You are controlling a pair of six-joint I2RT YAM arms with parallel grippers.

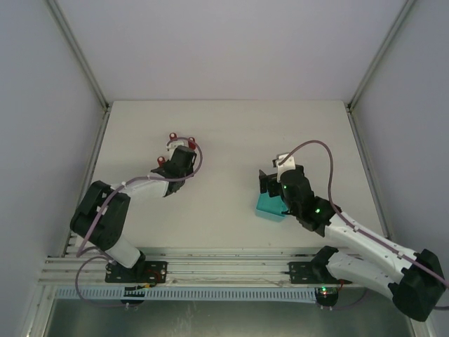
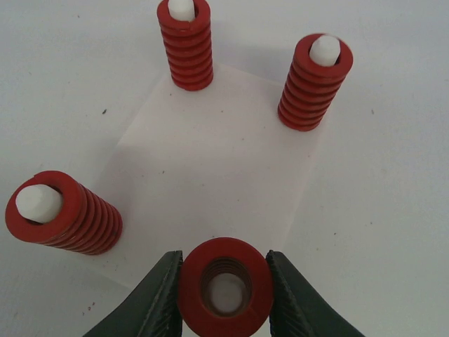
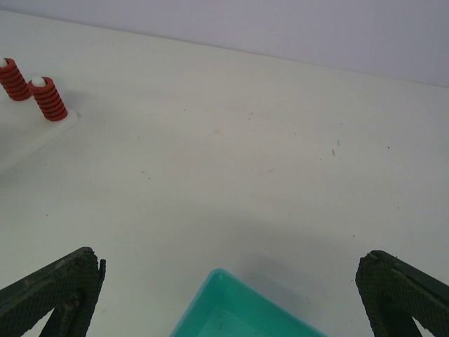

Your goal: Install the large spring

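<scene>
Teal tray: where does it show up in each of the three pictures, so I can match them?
Top external: the teal tray sits right of centre.
Left wrist: not in it.
Right wrist: its corner pokes in at the bottom edge, centre.
Shared landmark: the red springs on white pegs, seen in all three.

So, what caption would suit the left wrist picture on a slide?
Left hand holds a red spring at the white plate; three other springs stand on white pegs.
</scene>
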